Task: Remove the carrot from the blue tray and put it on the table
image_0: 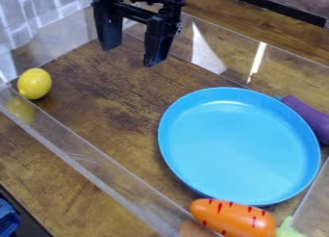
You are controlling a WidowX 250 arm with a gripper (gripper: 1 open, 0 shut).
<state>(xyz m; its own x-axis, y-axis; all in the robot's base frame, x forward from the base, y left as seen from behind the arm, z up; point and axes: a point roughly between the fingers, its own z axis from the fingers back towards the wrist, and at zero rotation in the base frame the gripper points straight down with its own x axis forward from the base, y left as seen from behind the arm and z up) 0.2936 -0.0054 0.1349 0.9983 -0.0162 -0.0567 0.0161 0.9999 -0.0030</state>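
One camera view of the wood-grain tabletop (115,92), enclosed by clear acrylic walls (77,149). Largest object: the round light-blue tray (240,144), lower right of the frame, its bowl empty. Next: the black end effector (135,37), top centre, pointing down with its jaws spread and nothing between them, well apart from the tray. At the right edge, a purple eggplant-like toy (313,118) lies just beside the tray's rim. At the bottom edge, the carrot (232,218), orange with darker stripes, lies just below the tray's rim, near its lower edge and outside its bowl; whether it touches the rim or sits inside or beyond the near acrylic wall cannot be told. Smallest: a yellow lemon-like ball (35,83) at the left edge, far from the tray. Judged step: the carrot appears already off the tray, so the removal looks done or nearly so. Any further move would only call for confirming that the carrot rests on the wood, with the end effector kept clear.
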